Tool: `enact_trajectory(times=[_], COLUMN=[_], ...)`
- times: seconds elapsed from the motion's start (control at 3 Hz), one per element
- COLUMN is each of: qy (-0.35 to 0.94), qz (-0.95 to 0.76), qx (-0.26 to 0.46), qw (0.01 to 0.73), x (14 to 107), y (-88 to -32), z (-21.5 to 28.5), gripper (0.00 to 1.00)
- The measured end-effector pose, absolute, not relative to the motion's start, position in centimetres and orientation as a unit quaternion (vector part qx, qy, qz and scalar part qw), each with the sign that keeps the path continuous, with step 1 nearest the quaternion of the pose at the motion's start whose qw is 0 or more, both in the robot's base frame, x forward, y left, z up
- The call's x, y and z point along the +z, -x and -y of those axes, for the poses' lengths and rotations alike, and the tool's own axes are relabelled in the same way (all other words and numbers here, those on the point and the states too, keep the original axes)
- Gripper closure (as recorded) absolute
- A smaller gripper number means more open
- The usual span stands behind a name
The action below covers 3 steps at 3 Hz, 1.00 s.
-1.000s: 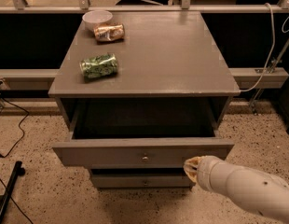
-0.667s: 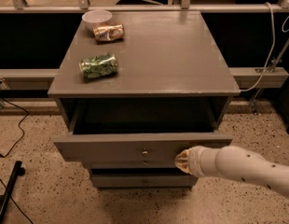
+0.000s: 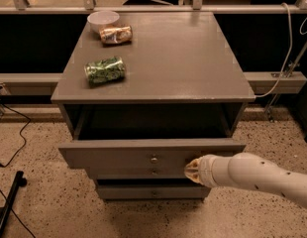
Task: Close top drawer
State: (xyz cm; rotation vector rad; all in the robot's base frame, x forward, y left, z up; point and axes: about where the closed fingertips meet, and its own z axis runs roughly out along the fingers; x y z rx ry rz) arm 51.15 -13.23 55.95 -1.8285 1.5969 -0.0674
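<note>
hand [image 3: 192, 170], shut, seems pressed on the top drawer [image 3: 109, 156] beside the knob [image 3: 154, 158]; off-centre push may jam it.

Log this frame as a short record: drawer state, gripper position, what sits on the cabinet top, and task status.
top drawer: pulled out of the cabinet
knob: centre of the drawer front, not held
gripper: at the drawer front's lower edge, right of the knob; contact cannot be told
arm: reaches in from the right
cabinet top: white bowl at the far left, brown can beside it, green can nearer the front
task status: drawer not yet closed
</note>
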Motion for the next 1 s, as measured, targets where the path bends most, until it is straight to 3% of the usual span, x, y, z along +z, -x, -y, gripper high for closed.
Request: enact_trajectory(times=[1.0], qy=[0.703], qz=[-0.594], qx=[-0.021], qw=[0.390], x=[55.4], y=[-56.5], z=[13.9], gripper=[1.00])
